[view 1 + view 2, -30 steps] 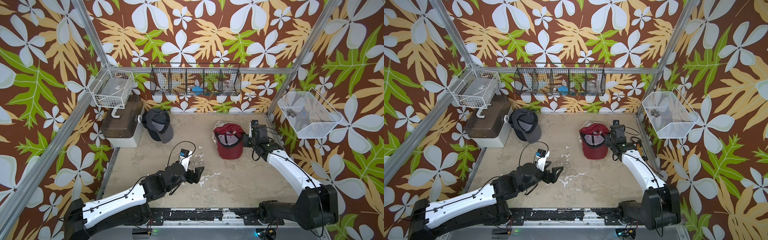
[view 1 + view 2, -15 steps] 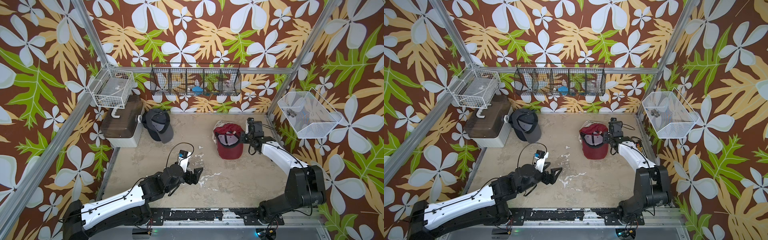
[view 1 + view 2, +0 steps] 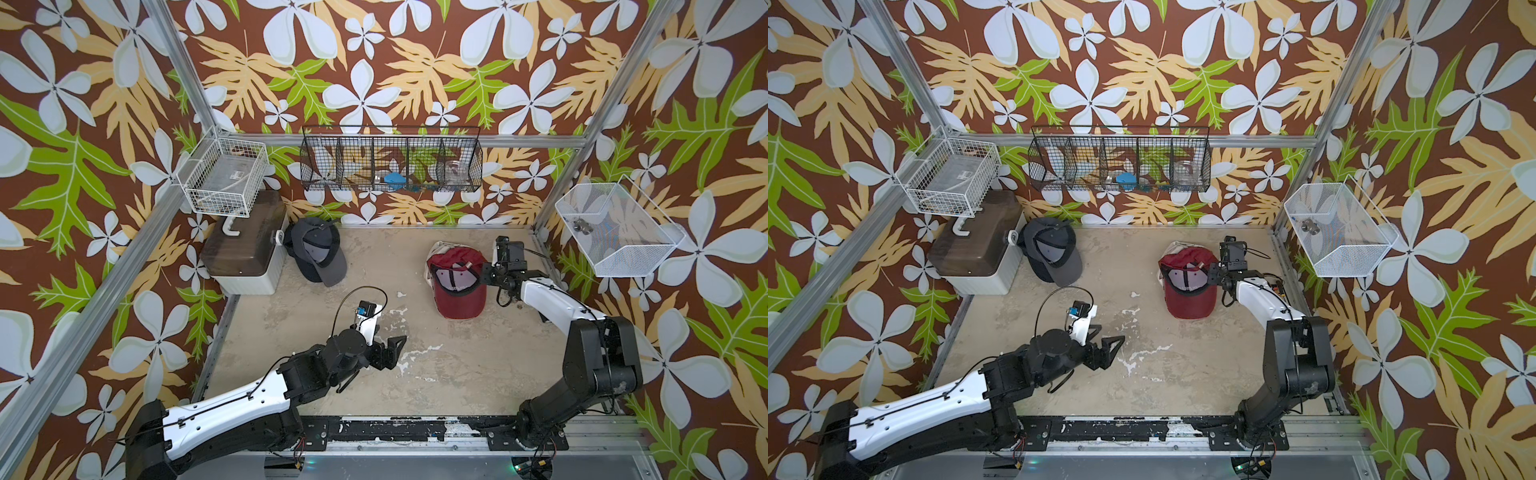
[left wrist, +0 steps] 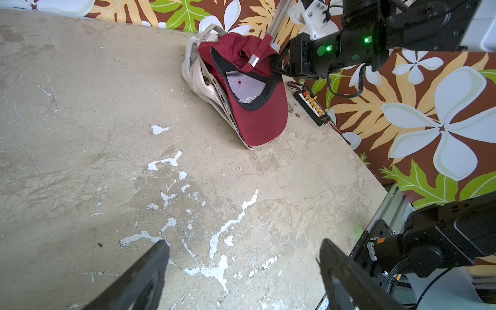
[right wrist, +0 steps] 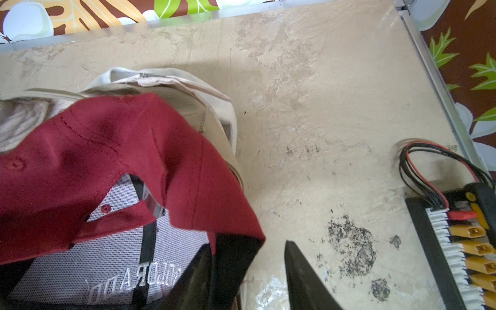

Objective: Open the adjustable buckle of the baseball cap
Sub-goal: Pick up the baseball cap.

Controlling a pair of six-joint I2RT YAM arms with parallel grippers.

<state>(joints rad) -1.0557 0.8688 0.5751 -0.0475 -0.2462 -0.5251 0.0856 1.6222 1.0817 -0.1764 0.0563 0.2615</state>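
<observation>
A red baseball cap (image 3: pixel 461 295) (image 3: pixel 1192 301) lies upside down at the back right, resting on a beige cap (image 4: pixel 193 69). Its silver buckle (image 4: pixel 253 60) (image 5: pixel 154 206) sits on the red back strap, which arches over the cap's opening. My right gripper (image 3: pixel 484 276) (image 5: pixel 247 245) straddles the black-lined rim on the red cap's (image 5: pixel 94 150) right side. One finger is inside the cap and the other is outside, with a gap left. My left gripper (image 3: pixel 392 338) (image 4: pixel 243 249) hangs open and holds nothing over the middle of the table.
A dark grey cap (image 3: pixel 318 253) leans on a brown-lidded box (image 3: pixel 243 249) at the back left. Wire baskets (image 3: pixel 390 164) hang on the walls. A black connector board with wires (image 5: pixel 456 241) lies by the right wall, close to my right gripper.
The right arm has lowered its gripper and shifted slightly at the cap's rim, and its jaws have narrowed a little. The left arm has barely moved.
</observation>
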